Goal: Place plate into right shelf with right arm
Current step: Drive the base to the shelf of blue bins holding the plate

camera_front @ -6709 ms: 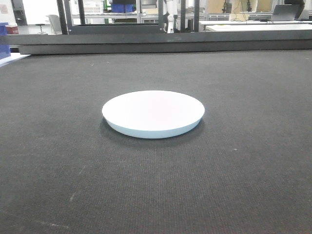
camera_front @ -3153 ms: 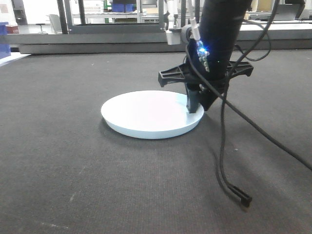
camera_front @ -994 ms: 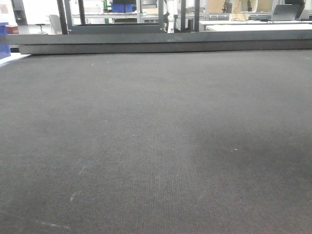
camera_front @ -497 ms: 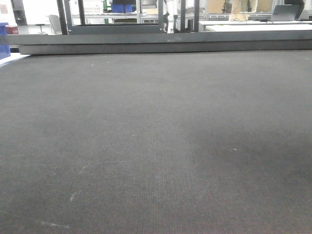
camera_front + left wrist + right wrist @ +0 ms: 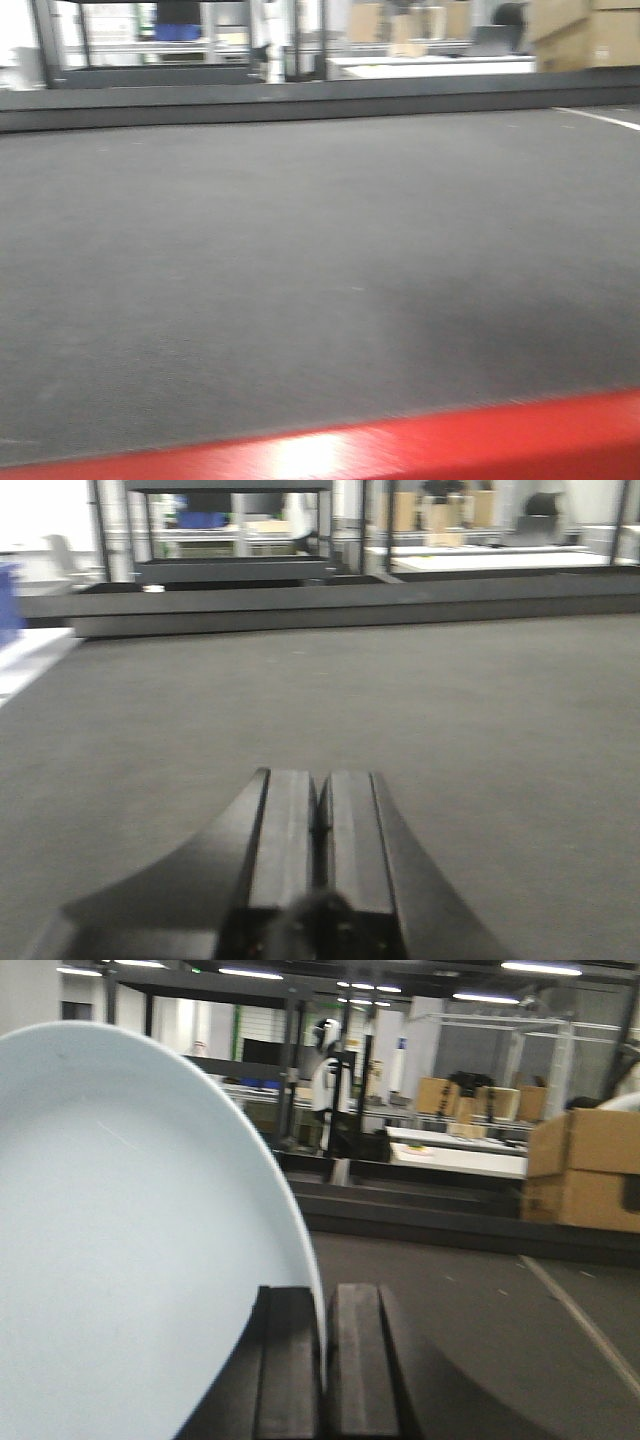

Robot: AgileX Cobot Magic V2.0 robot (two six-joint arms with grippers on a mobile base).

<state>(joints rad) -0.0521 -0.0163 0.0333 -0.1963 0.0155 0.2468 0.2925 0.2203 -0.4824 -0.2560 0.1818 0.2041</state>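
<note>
Pale bluish-white plate (image 5: 130,1260) in the black right gripper (image 5: 323,1305); dark grey, finely woven bench (image 5: 300,250) with a glossy red edge (image 5: 420,447)

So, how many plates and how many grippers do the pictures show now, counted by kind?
Plates: 1, the plate, held on edge in the right gripper.
Grippers: 2, the right gripper and the left gripper, shut on nothing.
Total: 3.

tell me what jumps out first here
The white plate fills the left of the right wrist view, its rim pinched in the right hand. In the front view a glossy red edge runs along the bottom, below the dark mat. The left hand is shut, holding nothing.
</note>
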